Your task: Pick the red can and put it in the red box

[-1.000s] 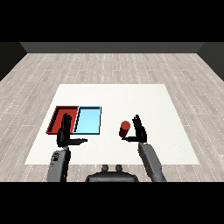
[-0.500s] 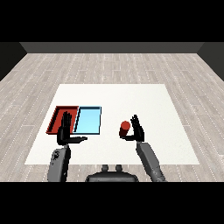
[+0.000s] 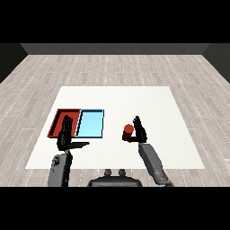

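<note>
While the small red cylindrical can (image 3: 129, 130) is standing on the white table (image 3: 148, 108) right of the trays, the right hand (image 3: 140, 133) is touching it with straight fingers, and the left hand (image 3: 65, 137) is hovering open-fingered over the flat red tray (image 3: 59, 120).

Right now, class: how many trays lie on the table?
2: the red tray at the left, the light blue tray touching its right side. None seems hidden.

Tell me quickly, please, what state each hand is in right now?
Left hand: open, holding nothing.
Right hand: open beside the red can, not curled round it.
</note>
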Robot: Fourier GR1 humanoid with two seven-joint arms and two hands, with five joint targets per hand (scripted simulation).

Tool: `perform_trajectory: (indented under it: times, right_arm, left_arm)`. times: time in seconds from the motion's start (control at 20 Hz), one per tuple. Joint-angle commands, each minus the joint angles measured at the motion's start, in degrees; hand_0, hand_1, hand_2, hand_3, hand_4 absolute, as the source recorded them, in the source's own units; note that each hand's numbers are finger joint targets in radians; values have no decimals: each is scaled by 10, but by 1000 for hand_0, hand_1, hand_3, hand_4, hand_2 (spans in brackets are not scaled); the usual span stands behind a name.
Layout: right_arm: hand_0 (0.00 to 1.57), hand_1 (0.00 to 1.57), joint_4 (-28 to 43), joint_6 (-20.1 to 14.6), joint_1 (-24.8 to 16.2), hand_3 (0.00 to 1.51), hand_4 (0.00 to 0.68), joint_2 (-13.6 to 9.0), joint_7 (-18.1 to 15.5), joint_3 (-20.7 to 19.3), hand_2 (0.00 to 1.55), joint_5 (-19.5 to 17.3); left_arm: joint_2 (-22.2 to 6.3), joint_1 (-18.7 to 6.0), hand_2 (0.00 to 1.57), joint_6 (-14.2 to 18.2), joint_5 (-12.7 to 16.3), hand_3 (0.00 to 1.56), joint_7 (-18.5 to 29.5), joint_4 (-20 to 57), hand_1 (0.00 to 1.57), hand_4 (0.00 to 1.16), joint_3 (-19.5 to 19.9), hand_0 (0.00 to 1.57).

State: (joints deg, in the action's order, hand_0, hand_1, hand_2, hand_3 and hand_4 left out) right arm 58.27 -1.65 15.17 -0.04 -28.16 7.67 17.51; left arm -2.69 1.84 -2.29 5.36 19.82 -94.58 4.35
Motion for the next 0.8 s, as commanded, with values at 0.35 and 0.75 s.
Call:
perform_trajectory:
  times: [0.35,0.75]
  right_arm:
    - [0,0,-80,-4,37,0,0,0,-32,1,0,21]
    - [0,0,-62,-69,46,0,0,0,-37,74,0,60]
  left_arm:
    - [14,3,0,7,-16,0,23,16,0,0,-13,0]
    - [-2,-17,0,11,-12,0,11,26,0,0,10,0]
